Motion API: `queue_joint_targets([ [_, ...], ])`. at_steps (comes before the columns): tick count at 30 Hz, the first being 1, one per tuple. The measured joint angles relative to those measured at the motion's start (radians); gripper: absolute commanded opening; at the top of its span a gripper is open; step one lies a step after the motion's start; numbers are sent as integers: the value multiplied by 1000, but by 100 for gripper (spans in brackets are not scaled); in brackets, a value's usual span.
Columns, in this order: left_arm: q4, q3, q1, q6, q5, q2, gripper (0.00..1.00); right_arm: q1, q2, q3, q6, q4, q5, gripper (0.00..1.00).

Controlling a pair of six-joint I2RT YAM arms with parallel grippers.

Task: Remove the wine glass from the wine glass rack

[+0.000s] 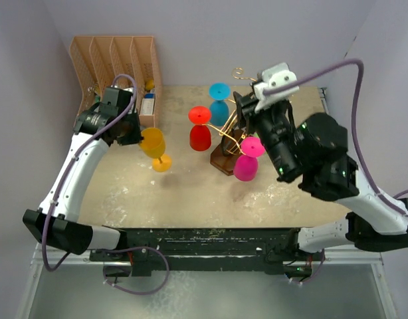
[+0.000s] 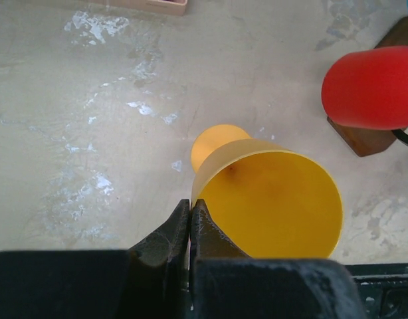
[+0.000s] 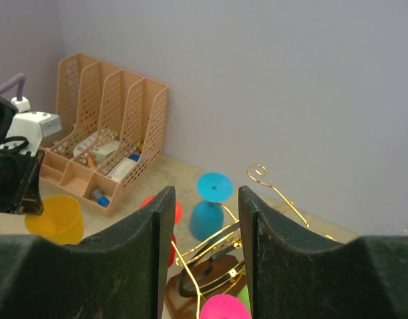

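The gold wire wine glass rack stands on its brown base mid-table, and its scrolls and base show in the right wrist view. A red glass, a blue glass and a pink glass hang on it upside down. My right gripper hovers above the rack, open and empty. Left of the rack, my left gripper is shut on the rim of a yellow wine glass, which is tilted with its foot low over the table.
A tan slotted desk organizer with small items stands at the back left corner. Walls close the table at the back and both sides. The rack's base corner and the red glass lie just right of the yellow glass.
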Motion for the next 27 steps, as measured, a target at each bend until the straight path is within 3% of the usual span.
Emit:
queue_joint_targets([
  [7, 57, -9, 22, 31, -29, 46, 0, -244, 150, 223, 268, -366, -229, 50],
  [13, 106, -18, 127, 73, -61, 117, 0, -432, 156, 166, 383, -476, -374, 49],
  [20, 167, -35, 177, 80, -64, 243, 0, -461, 60, 92, 417, -475, -415, 49],
  [27, 214, -47, 284, 84, -70, 254, 0, -471, 32, 54, 426, -437, -421, 48],
])
